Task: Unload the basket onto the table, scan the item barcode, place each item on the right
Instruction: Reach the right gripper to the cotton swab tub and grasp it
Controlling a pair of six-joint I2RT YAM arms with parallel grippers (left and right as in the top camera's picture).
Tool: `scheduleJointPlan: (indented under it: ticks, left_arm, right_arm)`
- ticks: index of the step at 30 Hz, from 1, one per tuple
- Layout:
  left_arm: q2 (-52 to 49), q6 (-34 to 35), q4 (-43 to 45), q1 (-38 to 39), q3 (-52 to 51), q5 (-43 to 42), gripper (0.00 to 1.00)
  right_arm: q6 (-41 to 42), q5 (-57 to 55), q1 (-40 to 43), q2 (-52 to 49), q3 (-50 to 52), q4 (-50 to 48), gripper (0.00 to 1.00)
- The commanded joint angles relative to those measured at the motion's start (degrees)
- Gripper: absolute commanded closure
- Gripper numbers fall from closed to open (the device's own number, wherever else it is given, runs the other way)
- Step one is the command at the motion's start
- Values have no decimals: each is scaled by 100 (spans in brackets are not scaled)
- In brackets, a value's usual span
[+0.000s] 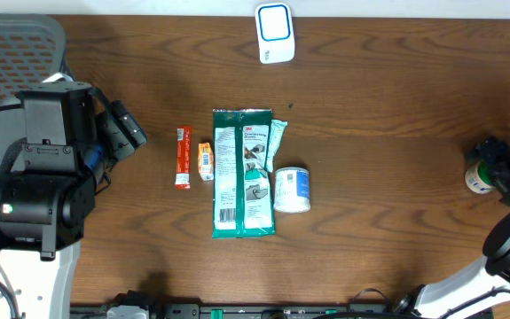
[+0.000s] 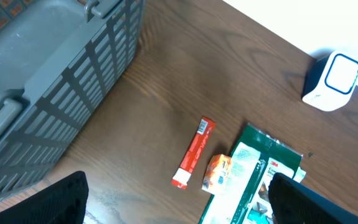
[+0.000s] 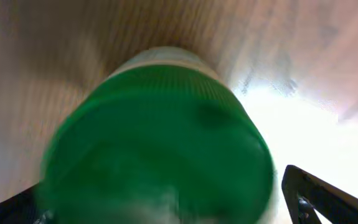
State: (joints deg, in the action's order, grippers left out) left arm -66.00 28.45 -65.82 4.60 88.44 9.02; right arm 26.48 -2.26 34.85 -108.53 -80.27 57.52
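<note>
Scanner: we see a white and blue box (image 1: 275, 34) at the far edge of the table (image 1: 396, 106), well apart from both arms.
Bottle: a small bottle with green cap (image 1: 477, 175) stands upright near the right edge of the table. In the right wrist view the cap fills the lower middle of the picture and is blurred.
Right gripper (image 1: 496, 168): its fingers (image 3: 331, 199) stand on both sides of the bottle. They do not press it and are only beside it.
Left gripper (image 1: 133, 133): we see the two fingers (image 2: 63, 202) spread wide with nothing between them, above the table just beside the grey basket (image 2: 42, 81).
Middle of the table: a green wipes pack (image 1: 243, 173) lies flat. On its left side are a small orange packet (image 1: 206, 161) and a red stick packet (image 1: 183, 157). On its right side lies a white and blue tub (image 1: 292, 190), touching the pack.
</note>
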Motion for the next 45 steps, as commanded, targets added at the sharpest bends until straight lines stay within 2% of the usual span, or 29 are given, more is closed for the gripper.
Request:
scheduleJointPlan:
  ticks: [1,7,11,13,16,24,27,28,29,32,34,45]
  left_arm:
    - [9,-57,-15,-15,68,68,10]
    - [9,-57,-15,-15,68,68,10]
    - [9,-57,-15,-15,68,68,10]
    - [9,-57,-15,-15,68,68,10]
    - [9,-57,-15,-15,68,66,10]
    - [9,-57,-15,-15,68,68,10]
    - [9,-57,-15,-15,68,68,10]
    - [9,-57,-15,-15,68,68,10]
    - [9,-57,-15,-15,68,68,10]
    - [9,-57,-15,-15,68,68,10]
    - [9,-57,-15,-15,68,68,10]
    - [9,-57,-15,-15,68,68,10]
  right_arm:
    - [-85,44,-81,588,-621,354,1]
    - [-715,979,-763,1491,-1051,785,1]
    - [-1082,1832,-1762,1980,-1051,896,1]
    - [-1137,2044,-2566,2068,-1047,968,1]
    - [-1134,2055,-4065,2037,-881,787,1]
    - [-968,1860,-6684,1425,-396,-98,1]
    - [-763,1449,-7302,979,-385,-138,1]
    - [-745,1373,-7455,859,-385,-140,5]
    - [-739,1274,-7700,669,-385,-142,16]
    - [-621,1261,-8094,348,-385,-142,43]
    - [-570,1198,-8212,262,-385,-136,51]
    - [-505,605,-8279,249,-382,354,49]
